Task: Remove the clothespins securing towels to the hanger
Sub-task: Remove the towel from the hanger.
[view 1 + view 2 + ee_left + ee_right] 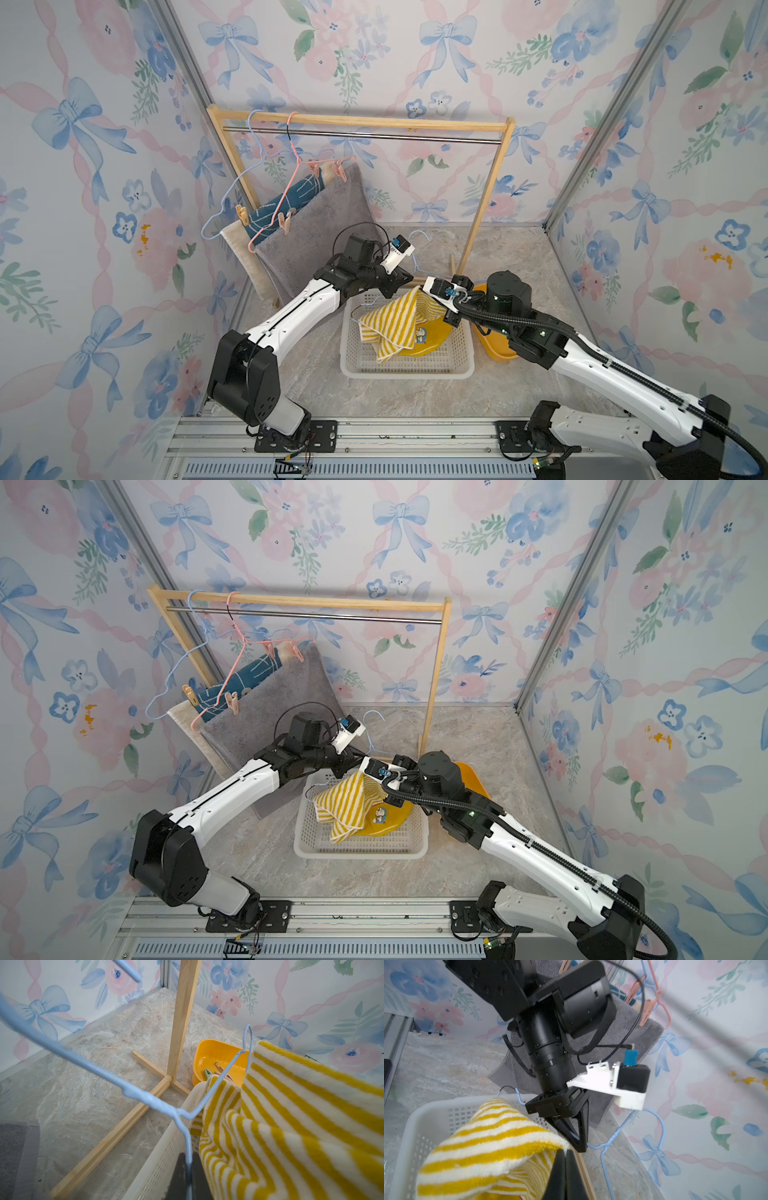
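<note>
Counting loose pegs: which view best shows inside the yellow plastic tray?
The left wrist view: the yellow plastic tray lies open to it, holding a green clothespin and tan ones. In both top views the right arm hides most of it; the right wrist view misses it.

right tool [565, 1156] seemingly tight on striped towel [488, 1142]
</note>
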Available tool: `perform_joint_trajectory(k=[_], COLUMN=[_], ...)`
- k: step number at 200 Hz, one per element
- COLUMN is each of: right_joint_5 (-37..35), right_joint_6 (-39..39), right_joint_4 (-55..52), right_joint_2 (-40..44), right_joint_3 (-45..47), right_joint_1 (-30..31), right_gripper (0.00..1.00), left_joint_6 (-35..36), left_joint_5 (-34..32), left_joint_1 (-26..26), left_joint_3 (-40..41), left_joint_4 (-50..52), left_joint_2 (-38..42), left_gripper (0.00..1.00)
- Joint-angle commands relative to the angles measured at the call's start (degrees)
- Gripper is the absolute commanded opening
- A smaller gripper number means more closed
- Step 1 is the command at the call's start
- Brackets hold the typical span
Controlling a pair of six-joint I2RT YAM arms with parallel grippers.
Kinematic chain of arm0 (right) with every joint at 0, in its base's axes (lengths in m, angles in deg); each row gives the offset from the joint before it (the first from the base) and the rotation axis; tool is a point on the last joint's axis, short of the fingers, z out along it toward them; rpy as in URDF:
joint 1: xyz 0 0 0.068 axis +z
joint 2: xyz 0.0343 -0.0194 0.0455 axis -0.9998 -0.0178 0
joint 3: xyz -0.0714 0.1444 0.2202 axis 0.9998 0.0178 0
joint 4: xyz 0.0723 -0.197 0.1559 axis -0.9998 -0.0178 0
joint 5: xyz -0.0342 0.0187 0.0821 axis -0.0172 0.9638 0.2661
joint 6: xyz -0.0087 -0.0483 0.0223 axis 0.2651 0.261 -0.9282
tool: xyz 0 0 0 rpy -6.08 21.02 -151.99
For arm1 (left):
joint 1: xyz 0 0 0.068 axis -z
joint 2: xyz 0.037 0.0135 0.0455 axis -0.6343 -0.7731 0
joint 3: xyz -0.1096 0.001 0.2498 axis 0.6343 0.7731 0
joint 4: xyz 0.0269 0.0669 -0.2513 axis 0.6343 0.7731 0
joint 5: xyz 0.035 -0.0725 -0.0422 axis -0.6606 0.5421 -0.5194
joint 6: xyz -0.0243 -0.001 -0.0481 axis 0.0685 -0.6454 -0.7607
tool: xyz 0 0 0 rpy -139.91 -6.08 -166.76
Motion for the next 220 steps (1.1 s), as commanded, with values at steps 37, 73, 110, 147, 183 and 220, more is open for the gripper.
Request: perform_joint_trajectory(k=[37,73,110,147,183,220], right_joint_5=[-2.23,-3.23,-3.15,-3.19,-3.45,-5.54], right_joint_6=[0.27,1.43,2.07,2.5,2.64,3.32], right_joint_4=[-3.83,-3.44,-3.92,-3.75,-3.49,-9.7], right_joint_2=[0.91,-0.61,-0.9,-0.69,-1.56,-6.74], right_joint_3=[-9.66,-16.23,-21.43,-24.27,-28.0,-37.78], right_joint_1=[0.67,0.69,1.05,1.17,1.17,0.73], right_gripper=[0.0,0.0,0.0,0.0,0.0,0.0], left_joint_6=[-0.18,0.0,0.1,-0.62,-0.28,2.65], left_joint_5=[-1.69,-3.36,-5.9,-10.94,-14.26,-15.61], left_joint_1=[-1.67,-1.65,-1.75,-1.78,-2.39,-3.37], left_joint_3=[-4.13,-5.74,-6.46,-8.28,-10.59,-9.99], left_joint_4=[0.44,0.65,0.69,0.62,0.7,0.7], left_joint_2=[0.17,0.83,1.15,1.1,1.35,1.27], left_gripper=[0.0,0.0,0.0,0.0,0.0,0.0])
